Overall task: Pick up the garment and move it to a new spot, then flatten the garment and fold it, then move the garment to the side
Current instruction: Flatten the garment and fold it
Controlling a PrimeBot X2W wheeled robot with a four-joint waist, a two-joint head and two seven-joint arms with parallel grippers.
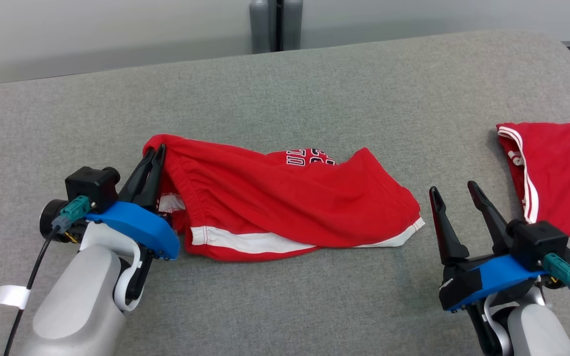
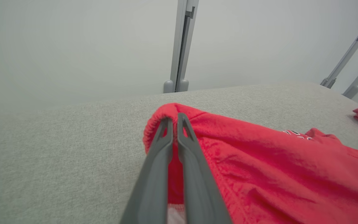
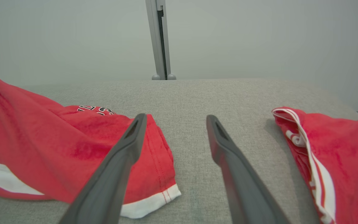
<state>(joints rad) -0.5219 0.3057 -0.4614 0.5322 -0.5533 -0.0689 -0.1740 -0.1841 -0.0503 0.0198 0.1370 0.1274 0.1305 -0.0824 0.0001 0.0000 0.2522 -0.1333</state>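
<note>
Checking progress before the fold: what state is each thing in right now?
red shorts: rumpled, unfolded, waistband end pinched.
left tool: shut on the red shorts' waistband.
right tool: open, empty, beside the shorts' hem.
second red garment: lying apart at the right, untouched.

This looked like a robotics lab or test room, not a home. The work surface was a broad padded slab covered in plain grey fabric, rounded at its far right corner. Behind it stood bare pale wall panels joined by a grey metal post on rounded feet, with slanted grey struts at the far right. A cable beside the robot's left forearm bore a paper tag.
</note>
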